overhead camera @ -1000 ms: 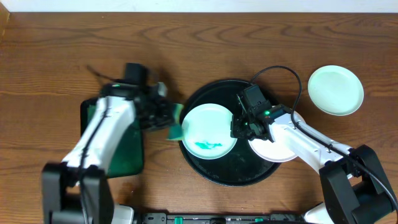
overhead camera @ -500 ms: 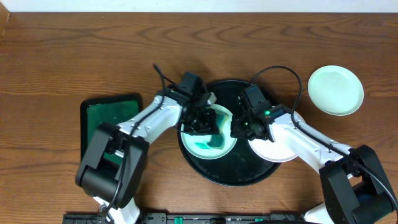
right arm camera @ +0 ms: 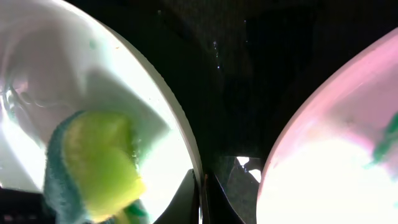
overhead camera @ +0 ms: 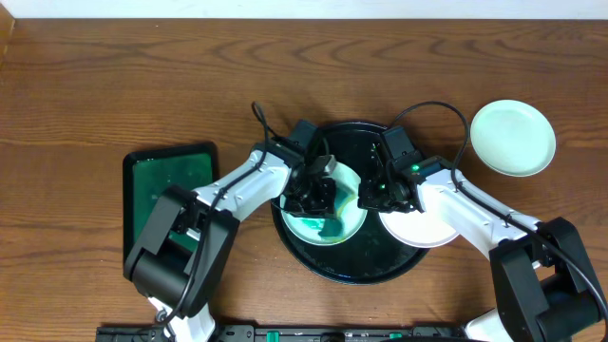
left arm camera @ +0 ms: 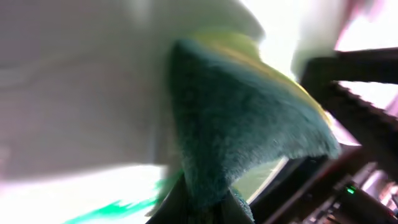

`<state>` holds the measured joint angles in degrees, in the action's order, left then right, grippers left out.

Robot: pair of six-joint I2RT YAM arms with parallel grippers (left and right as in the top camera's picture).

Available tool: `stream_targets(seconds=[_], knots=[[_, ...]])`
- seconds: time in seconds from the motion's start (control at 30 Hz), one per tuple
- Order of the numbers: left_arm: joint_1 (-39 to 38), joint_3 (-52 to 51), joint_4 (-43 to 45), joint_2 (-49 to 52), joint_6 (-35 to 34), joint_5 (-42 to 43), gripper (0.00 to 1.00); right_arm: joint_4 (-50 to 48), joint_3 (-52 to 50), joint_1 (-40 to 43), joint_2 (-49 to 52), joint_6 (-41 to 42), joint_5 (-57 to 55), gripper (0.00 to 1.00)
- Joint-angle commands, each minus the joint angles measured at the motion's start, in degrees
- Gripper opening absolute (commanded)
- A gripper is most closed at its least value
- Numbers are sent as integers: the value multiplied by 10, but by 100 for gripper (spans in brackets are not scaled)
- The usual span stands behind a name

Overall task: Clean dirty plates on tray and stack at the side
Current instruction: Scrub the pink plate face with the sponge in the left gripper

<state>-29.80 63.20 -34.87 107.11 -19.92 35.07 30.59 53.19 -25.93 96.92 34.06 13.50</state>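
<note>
Plates are sitting in three spots. One mint-green plate (overhead camera: 350,220) is lying on the left half of the black tray (overhead camera: 353,261), at the centre of the overhead frame, and is carrying a teal-green smear (overhead camera: 318,226) on its lower part. The white plate (overhead camera: 418,231) is lying at the tray's right side, reaching out past the rim and partly hidden under the right arm. The right wrist view is showing a green mark near this plate's edge. The second mint-green plate (overhead camera: 513,139) is resting on the wooden table (overhead camera: 114,76) at the upper right, well apart from the tray.

The left gripper (overhead camera: 321,198) is reaching in from the left. It is clamping a sponge (left arm camera: 242,124) (yellow foam with a teal scouring face) and pressing it against the inside of the plate on the tray. The right gripper (right arm camera: 202,200) is pinching that same plate's right rim, its fingers nearly together with the rim running into the narrow gap. At the left of the overhead frame a dark green rectangular tray (overhead camera: 152,195) is lying on the table.
</note>
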Motion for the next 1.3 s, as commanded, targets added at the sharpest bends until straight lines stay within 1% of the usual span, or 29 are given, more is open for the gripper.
stream_targets(seconds=[0.0, 0.17, 0.43, 0.57, 0.77, 0.87, 0.97, 1.17, 1.27], knots=[[20, 2, -21, 12, -7, -127, 7, -2, 8, 6, -2, -3, 5, 1], [26, 3, -35, 12, 0, -250, 7, 1, 8, 6, -2, -3, 2, 1], [26, 4, -37, 11, -1, -418, 7, 17, 8, 6, -2, -3, -16, 1], [26, 8, -39, 11, -1, -483, 8, 21, 8, 6, -2, -3, -17, 1], [26, 18, -39, 11, -5, -553, 7, 21, 8, 6, -2, -3, -17, 1], [23, 26, -43, 11, 3, -533, 7, 22, 8, 6, -2, -3, -17, 1], [14, 27, -43, 11, 28, -467, 7, 21, 8, 6, -2, -3, -17, 1], [-24, 27, -39, 11, 27, -394, 7, 20, 8, 6, -2, -6, -16, 1], [-45, 27, -31, 11, 22, -370, 7, 16, 8, 6, -2, -10, -16, 1]])
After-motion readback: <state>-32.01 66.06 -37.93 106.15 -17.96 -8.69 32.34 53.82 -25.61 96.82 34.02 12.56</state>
